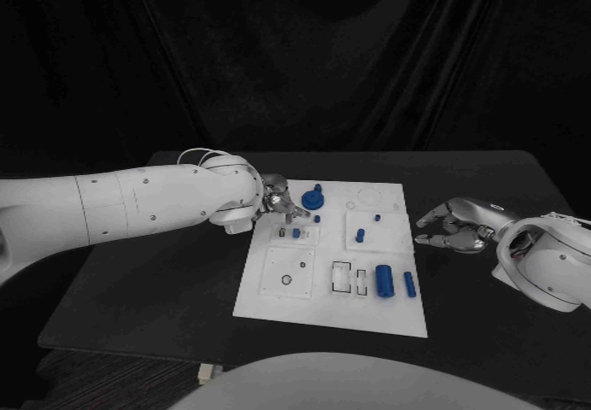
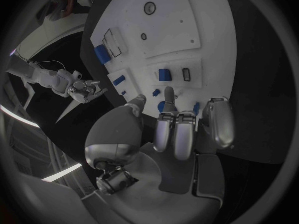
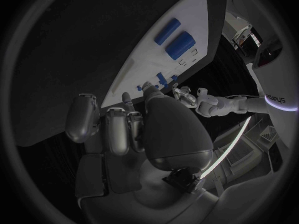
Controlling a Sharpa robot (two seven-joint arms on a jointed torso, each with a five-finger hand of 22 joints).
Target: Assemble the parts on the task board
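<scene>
Task board [image 1: 323, 295]: white plate lying flat in the middle of the black table [image 1: 160, 290], long side running away from the robot.

Parts on the board, head view:
- Round blue part with an upright stem [image 1: 313, 199] at the far left corner.
- Small blue peg [image 1: 318, 219] just beside it, nearer the robot.
- Small blue piece [image 1: 295, 232] in the left mid panel.
- Two small blue pieces [image 1: 359, 235] and [image 1: 377, 217] in the right mid area.
- Fat blue cylinder [image 1: 384, 280] and slimmer blue bar [image 1: 409, 284] lying side by side near the right near edge, close but apart.

Left hand [image 1: 276, 203]: over the far left corner of the board, fingertips just beside the round part. In the left wrist view the fingers [image 2: 165, 129] point down at the board side by side, the thumb set apart, above a small blue piece [image 2: 164, 74]. Contact with any part is probably absent, but the view is too poor to be sure; I cannot tell whether anything is pinched.

Right hand [image 1: 451, 229]: off the board, over the table just beside its right edge. Fingers curled in loosely, nothing seen in them. Right wrist view shows the fingers [image 3: 118, 129] bent together, with the board edge beyond.
</scene>
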